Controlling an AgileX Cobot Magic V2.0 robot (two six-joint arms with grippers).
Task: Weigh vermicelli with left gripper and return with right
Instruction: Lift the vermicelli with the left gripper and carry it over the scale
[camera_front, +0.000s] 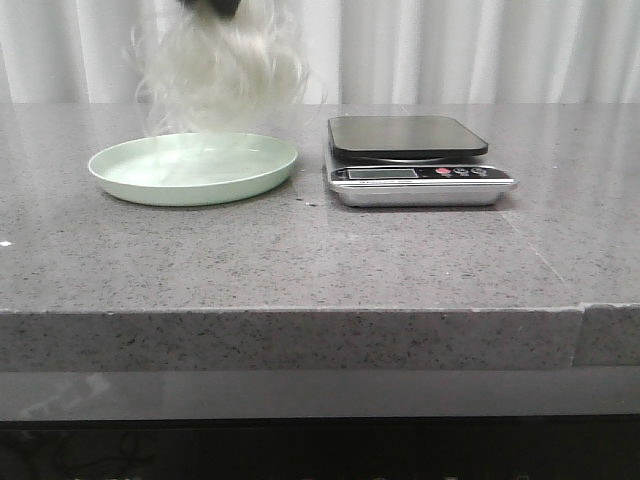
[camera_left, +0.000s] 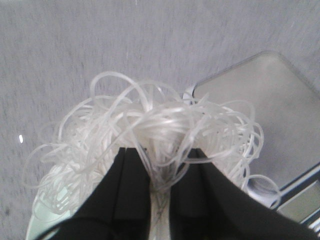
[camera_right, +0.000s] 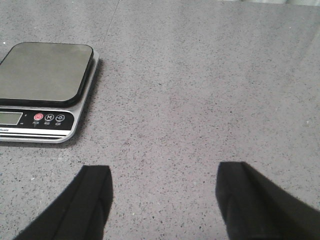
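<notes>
The left gripper (camera_left: 160, 200) is clamped on the vermicelli (camera_front: 222, 70), holding the tangled bundle in the air above the pale green plate (camera_front: 120, 178), at about 10 o'clock from the kitchen scale (camera_front: 415, 175). The scale platform is bare, so weighing and the return to the plate both remain. The right gripper (camera_right: 162, 200) hangs with its fingers spread and empty over the countertop (camera_right: 210, 90), the scale at its 10 o'clock.
</notes>
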